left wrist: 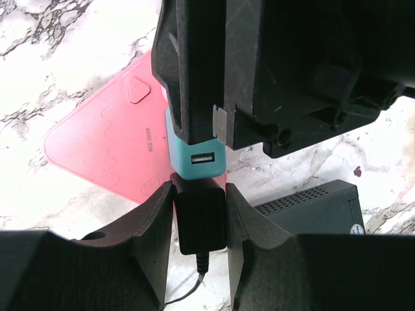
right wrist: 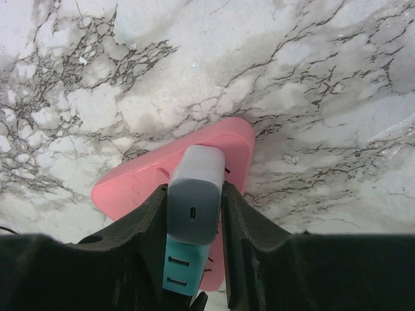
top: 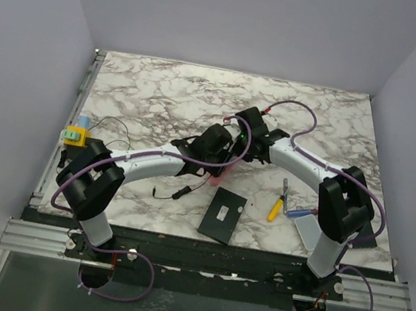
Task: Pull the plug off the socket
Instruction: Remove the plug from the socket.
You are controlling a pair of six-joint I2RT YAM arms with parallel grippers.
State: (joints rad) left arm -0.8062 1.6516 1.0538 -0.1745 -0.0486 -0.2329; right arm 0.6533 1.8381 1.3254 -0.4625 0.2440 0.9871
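Here, pink board [left wrist: 97,142] printed "MAX 3000W", plug [left wrist: 201,217], teal socket [left wrist: 198,162]

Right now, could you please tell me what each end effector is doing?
Left end effector: closed on the black plug.
Right end effector: closed on the socket.

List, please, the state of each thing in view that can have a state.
plug: flush against the teal end of the socket, not yet pulled off
socket: held off-centre over a pink mat
left pincer: shut on the plug
right pincer: shut on the socket
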